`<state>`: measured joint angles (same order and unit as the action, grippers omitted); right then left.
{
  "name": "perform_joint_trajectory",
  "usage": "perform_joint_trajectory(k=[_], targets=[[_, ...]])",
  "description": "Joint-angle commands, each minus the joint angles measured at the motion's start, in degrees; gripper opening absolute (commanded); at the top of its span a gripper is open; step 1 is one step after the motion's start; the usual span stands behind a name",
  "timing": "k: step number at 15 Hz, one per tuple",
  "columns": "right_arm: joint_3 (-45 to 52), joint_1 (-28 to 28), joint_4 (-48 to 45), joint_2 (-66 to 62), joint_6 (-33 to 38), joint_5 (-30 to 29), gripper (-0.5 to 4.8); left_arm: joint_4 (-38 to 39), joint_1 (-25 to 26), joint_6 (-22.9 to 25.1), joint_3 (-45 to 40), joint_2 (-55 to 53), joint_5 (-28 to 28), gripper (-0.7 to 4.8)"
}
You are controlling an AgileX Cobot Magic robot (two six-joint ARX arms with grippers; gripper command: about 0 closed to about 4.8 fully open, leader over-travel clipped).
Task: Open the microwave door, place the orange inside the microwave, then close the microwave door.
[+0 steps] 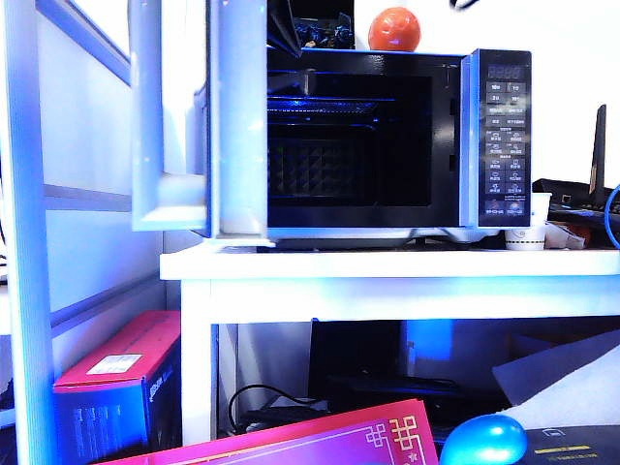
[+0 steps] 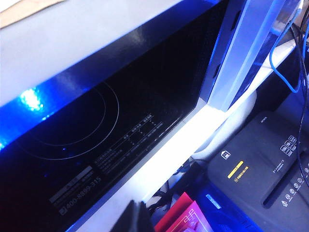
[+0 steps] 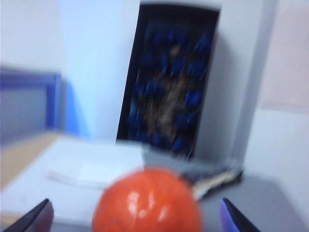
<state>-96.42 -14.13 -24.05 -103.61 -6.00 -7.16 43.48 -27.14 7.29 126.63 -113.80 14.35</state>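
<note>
One orange (image 1: 393, 29): round, no long axis to tell; sits on the microwave's top, near its front edge, right of the middle.
Right gripper (image 3: 135, 217): behind the orange in its wrist view, dark fingertips (image 3: 36, 216) wide apart on either side of the ball, not touching it, holding nothing; picture blurred.
Microwave (image 1: 373, 145): stands on a white table (image 1: 387, 263), long axis along the table's front edge, dark cavity facing the camera, button panel at the right end.
Microwave door (image 1: 199, 116): swung open at the left edge, standing upright.
Left gripper: only a dark tip at the picture's edge; jaw state cannot be told.
</note>
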Motion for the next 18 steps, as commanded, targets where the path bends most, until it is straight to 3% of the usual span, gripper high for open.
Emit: perform_joint_trajectory(k=[1,9,18], targets=[[-8.1,0.0,6.8,-4.3,0.2,-0.6,4.79,3.2,0.2,-1.3,-0.6,-1.0,1.1,-0.05],[-19.8,0.0,9.3,-12.7,0.0,-0.4,4.79,3.2,0.2,-1.3,-0.7,-1.0,1.3,-0.05],[-22.5,0.6,11.9,-15.1,-0.2,1.1,4.79,3.2,0.2,-1.7,-0.7,-1.0,1.4,-0.05]])
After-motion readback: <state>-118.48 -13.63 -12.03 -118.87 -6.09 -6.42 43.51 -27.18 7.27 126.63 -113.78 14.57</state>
